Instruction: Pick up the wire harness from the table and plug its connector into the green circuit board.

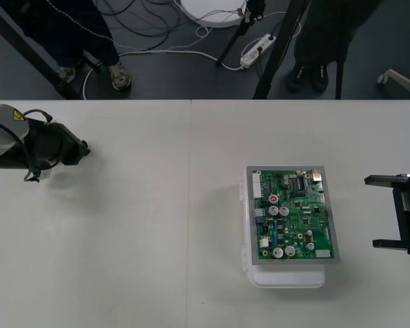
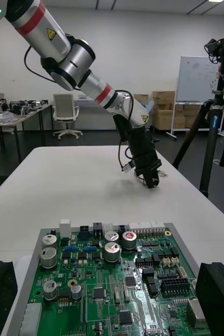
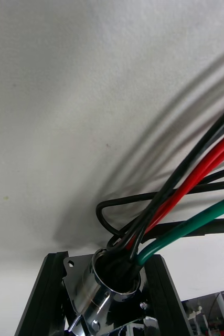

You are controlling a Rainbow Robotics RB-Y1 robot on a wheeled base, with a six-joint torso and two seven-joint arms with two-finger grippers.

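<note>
My left gripper is shut on the harness's round metal socket. The red, black and green wires run out from it over the pale table. In the front view the left gripper is down at the table's far left, well away from the green circuit board on its white base. At the table's right edge, just right of the board, my right gripper stands open. In the right wrist view its fingers flank the near edge of the board, with the left gripper beyond it.
The table stretches bare between the left gripper and the board. A seam runs down its middle. Cables and a power strip lie on the dark floor past the far edge.
</note>
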